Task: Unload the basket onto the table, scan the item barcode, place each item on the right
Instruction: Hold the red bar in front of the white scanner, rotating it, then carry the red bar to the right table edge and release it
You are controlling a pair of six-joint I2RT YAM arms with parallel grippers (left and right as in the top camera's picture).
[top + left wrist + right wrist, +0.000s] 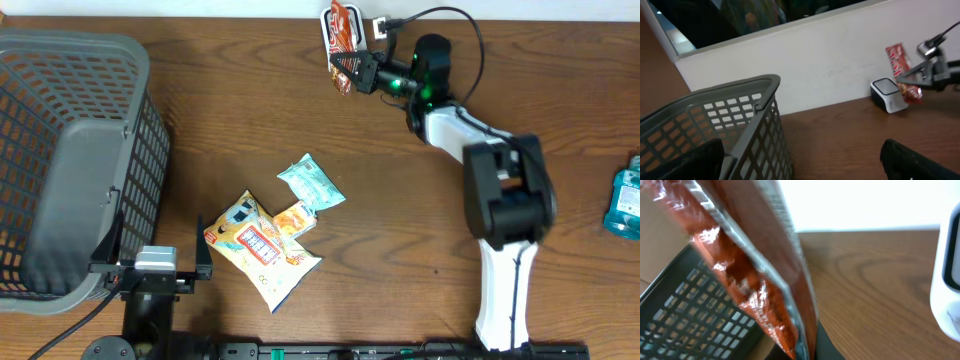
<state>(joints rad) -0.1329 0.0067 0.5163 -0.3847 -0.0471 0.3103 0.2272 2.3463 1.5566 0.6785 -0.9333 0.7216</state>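
A red snack packet (340,35) is held above the table near the far edge, and my right gripper (352,68) is shut on its lower end. In the right wrist view the packet (755,265) fills the left half, pinched at the bottom by the right gripper (807,350). The white barcode scanner (381,27) stands just right of the packet, and its body (950,280) shows at the right edge. From the left wrist, the packet (900,70) hangs beside the scanner (887,95). My left gripper (155,250) stands open and empty at the near left, next to the basket; its jaws (802,165) are wide apart.
A grey plastic basket (75,40) fills the left side of the table, and its rim (730,87) is close to the left gripper. Several snack packets (265,245) and a teal packet (312,185) lie mid-table. A blue bottle (625,200) lies at the right edge.
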